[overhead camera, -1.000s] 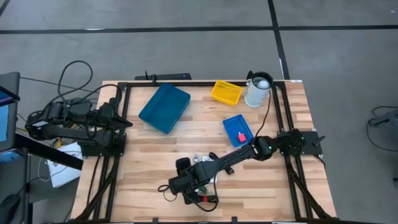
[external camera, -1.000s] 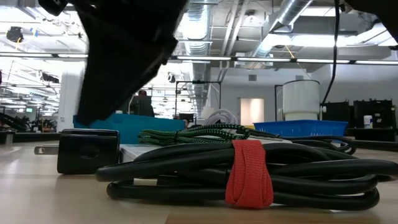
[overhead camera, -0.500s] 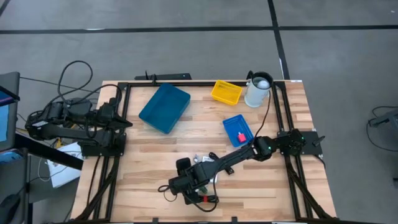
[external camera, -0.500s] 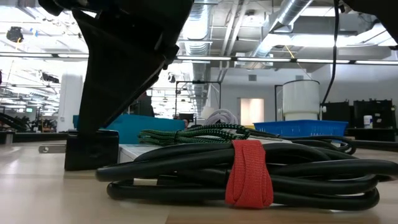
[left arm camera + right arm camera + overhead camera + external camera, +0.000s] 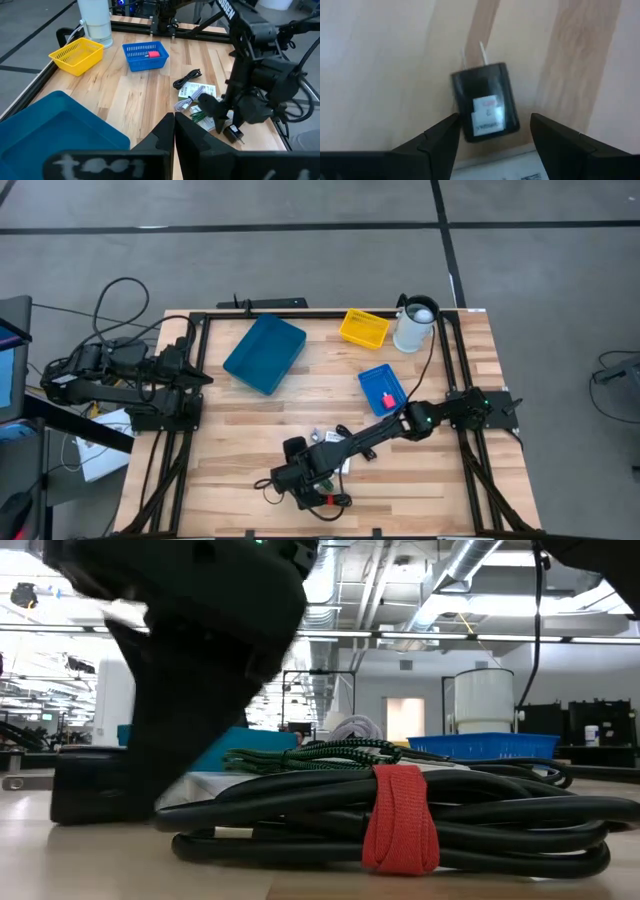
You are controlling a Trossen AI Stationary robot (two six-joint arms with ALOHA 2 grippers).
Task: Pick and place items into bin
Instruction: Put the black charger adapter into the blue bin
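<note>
Small blue basket [image 5: 383, 388] holds a red-pink piece [image 5: 388, 400]; beside it the yellow basket [image 5: 364, 328] and the big blue bin [image 5: 264, 352] look empty. Right gripper [image 5: 292, 478], spread wide around nothing, hangs over the black plug [image 5: 485, 107] well below that basket; left gripper [image 5: 203, 378] is clamped closed, off beyond the bin

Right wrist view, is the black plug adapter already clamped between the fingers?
No, the black plug adapter lies on the wood, between the open right gripper fingers, untouched.
</note>
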